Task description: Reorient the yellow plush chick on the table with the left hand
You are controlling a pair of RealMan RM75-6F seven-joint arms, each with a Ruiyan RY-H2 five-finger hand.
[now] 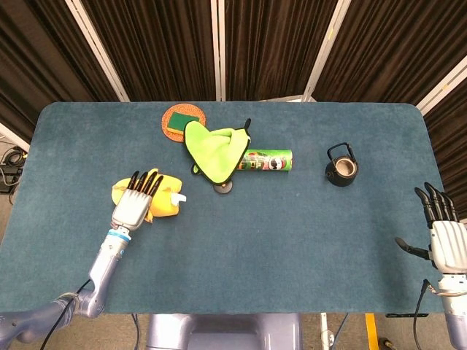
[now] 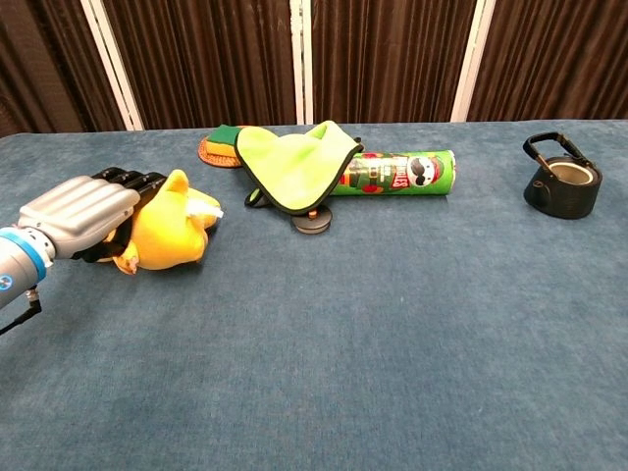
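Note:
The yellow plush chick lies on the blue table at the left, its white tag pointing right. My left hand lies over the chick's left side and holds it, dark fingertips wrapped onto the top of the plush. Part of the chick is hidden under the hand. My right hand hovers at the table's right front edge, fingers spread, holding nothing; the chest view does not show it.
A lime green cloth drapes over a green chips can lying mid-table. A small black disc sits before it. An orange coaster with a green sponge is behind. A black pot stands right.

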